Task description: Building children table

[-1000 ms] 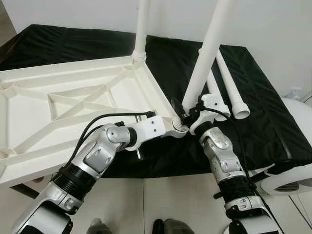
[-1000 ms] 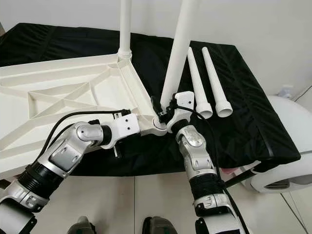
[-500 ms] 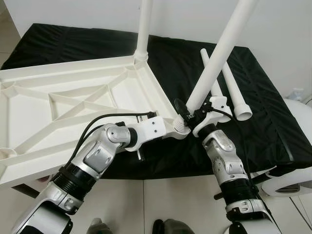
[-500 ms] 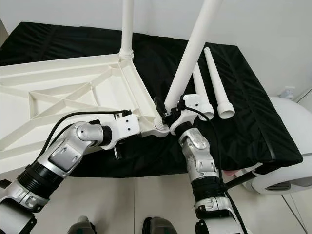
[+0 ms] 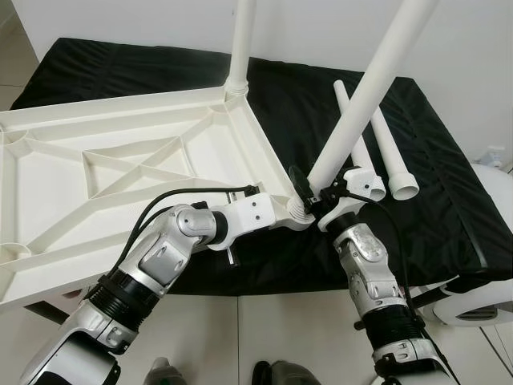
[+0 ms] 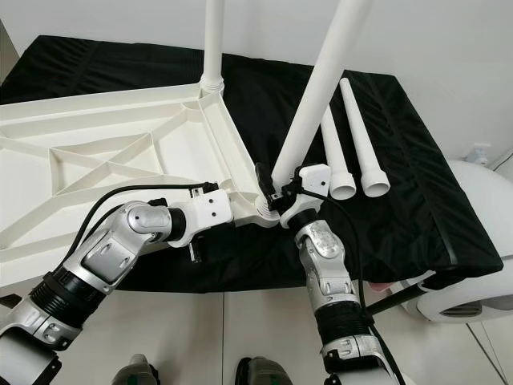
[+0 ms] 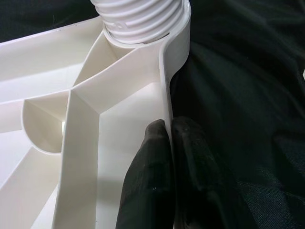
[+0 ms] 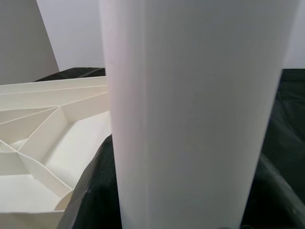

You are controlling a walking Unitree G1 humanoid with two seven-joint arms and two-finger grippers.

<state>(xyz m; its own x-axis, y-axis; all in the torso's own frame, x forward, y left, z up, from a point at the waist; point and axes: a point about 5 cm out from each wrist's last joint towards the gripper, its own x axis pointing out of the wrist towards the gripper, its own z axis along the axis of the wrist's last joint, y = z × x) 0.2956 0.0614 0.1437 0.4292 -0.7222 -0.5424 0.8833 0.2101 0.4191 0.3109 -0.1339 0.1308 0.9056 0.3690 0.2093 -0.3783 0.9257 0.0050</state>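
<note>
Left gripper: I am pinching the rim of the tabletop between my two black fingers, closed tight on the thin wall just beside the near corner socket.
Right gripper: I am clasping the leg low on its shaft, right above the socket, and it is leaning away to the right rather than standing upright.
Tabletop: it is lying upside down, part on the black cloth and part overhanging the near edge, ribs facing up.
Other legs: one leg is standing upright in the far corner; two spare legs are lying side by side on the cloth.
Handling: I am judging the white plastic light, stiff and smooth, so slippery; gripping low near the ridged socket gives the best control of tilt.
Shapes: tapered round tubes, flared ends, a flat panel braced with diagonal ribs.
</note>
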